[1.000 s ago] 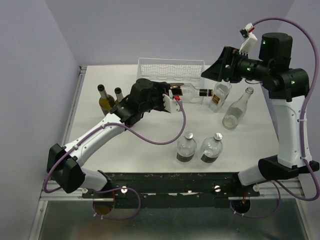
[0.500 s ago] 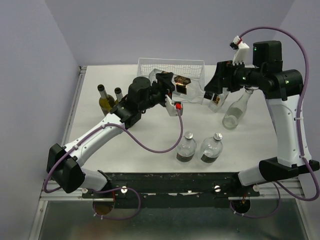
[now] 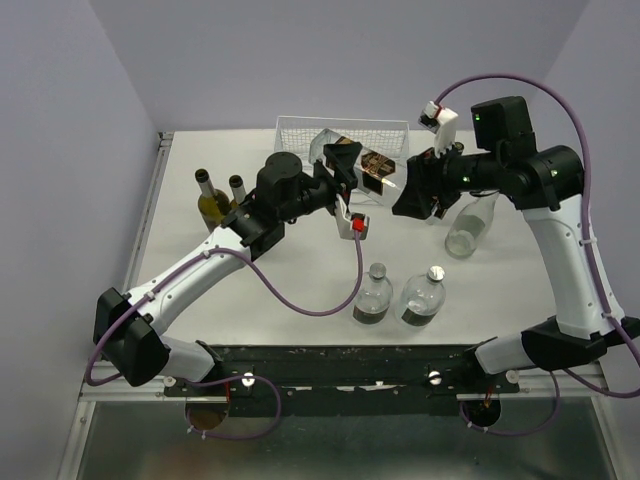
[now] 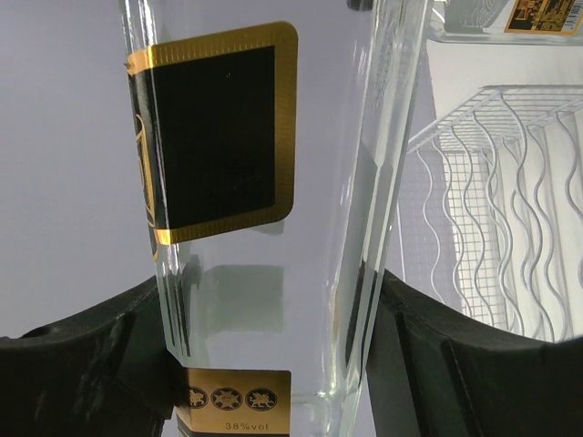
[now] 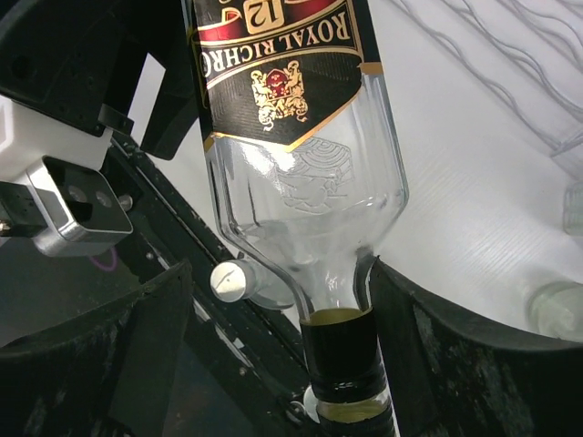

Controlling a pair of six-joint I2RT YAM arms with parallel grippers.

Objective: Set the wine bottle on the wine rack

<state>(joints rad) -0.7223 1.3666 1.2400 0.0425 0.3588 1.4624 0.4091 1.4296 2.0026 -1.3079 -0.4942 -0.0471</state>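
The wine bottle is clear and square-sided, with black and gold labels and a dark neck. It hangs tilted in the air just in front of the white wire-mesh wine rack. My left gripper is shut on the bottle's body, one jaw on each side. My right gripper is open around the neck: the right finger lies against it and the left finger stands well apart. The label and shoulder show above the fingers. The rack's wavy shelves show at right.
Two dark-capped bottles stand at the left. A tall clear bottle stands under my right arm. Two round silver-capped bottles stand near the front. Another labelled bottle is beside the rack.
The bottle lay level in front of the rack between both grippers. It has since been lifted and tilted, and my right arm has swung left and lower with the neck.
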